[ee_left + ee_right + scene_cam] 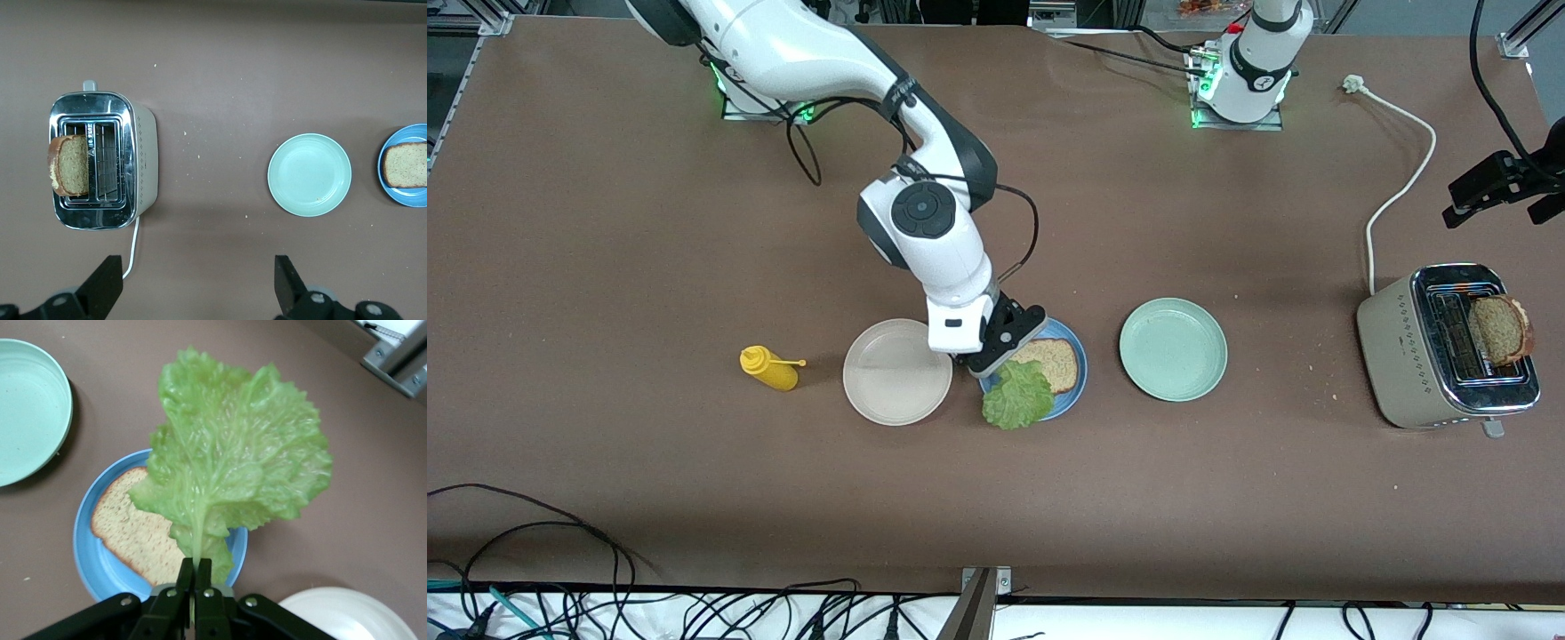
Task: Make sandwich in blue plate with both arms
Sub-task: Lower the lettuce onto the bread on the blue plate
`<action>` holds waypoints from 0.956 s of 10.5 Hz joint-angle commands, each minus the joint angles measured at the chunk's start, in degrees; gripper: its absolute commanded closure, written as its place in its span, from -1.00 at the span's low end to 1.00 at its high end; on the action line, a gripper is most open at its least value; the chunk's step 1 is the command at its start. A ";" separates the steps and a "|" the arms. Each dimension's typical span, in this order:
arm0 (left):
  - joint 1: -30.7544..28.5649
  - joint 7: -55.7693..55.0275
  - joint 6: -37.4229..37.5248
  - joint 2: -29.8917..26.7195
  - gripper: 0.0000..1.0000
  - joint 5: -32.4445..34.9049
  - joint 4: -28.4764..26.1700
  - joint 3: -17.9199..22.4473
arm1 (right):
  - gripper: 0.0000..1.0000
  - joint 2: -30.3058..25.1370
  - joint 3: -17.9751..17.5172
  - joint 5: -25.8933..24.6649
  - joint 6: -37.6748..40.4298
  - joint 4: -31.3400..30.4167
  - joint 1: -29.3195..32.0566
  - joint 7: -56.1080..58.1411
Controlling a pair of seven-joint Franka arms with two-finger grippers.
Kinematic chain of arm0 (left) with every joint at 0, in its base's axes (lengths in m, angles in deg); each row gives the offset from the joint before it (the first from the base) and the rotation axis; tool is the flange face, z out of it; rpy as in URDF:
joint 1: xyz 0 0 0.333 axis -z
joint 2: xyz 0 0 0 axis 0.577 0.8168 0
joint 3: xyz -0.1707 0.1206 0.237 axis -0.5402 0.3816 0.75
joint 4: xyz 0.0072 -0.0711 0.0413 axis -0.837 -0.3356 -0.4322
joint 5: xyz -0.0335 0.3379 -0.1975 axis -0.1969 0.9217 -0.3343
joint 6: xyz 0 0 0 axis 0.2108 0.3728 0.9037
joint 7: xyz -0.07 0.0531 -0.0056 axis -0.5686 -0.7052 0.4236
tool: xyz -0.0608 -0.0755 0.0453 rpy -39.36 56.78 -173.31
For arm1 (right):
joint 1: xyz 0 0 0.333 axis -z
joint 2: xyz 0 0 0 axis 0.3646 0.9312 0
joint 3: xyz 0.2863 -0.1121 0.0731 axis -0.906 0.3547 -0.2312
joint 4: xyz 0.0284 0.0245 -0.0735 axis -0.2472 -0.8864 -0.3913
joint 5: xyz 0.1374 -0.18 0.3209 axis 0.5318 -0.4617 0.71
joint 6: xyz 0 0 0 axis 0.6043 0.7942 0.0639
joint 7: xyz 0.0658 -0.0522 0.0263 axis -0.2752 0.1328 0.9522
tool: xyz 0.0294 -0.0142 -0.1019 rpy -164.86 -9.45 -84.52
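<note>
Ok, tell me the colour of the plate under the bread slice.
Mid-blue. The plate holding the bread slice shows best in the right wrist view.

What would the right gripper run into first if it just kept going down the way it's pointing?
Probably the bread slice on the blue plate. The right gripper, shut on the lettuce leaf, hangs over that plate, so the leaf would likely touch down first. How high it hangs is hard to judge.

A brown matte worktop point(649, 222) is seen, evenly lit. Black cables point(534, 569) are strewn along its near edge, possibly over a white floor.
</note>
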 commanded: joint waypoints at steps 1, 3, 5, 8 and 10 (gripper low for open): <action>-0.49 -0.07 1.45 0.77 -1.00 1.56 1.91 -0.37 | 1.00 6.80 0.06 -3.38 -10.35 1.44 -1.27 7.52; -0.49 -0.16 1.45 0.77 -1.00 1.64 1.91 -0.37 | 1.00 9.88 0.06 -8.56 -13.62 1.18 -2.07 8.23; -0.49 -0.16 1.45 0.77 -1.00 1.56 1.91 -0.37 | 1.00 10.34 0.06 -9.29 -15.21 -0.67 -2.16 12.70; -0.49 -0.16 1.45 0.77 -1.00 1.56 1.91 -0.37 | 1.00 9.90 0.06 -9.20 -15.04 -0.76 -1.90 20.50; -0.49 -0.16 1.45 0.77 -1.00 1.56 1.91 -0.37 | 1.00 9.72 0.15 -9.20 -14.60 -0.76 -1.81 24.48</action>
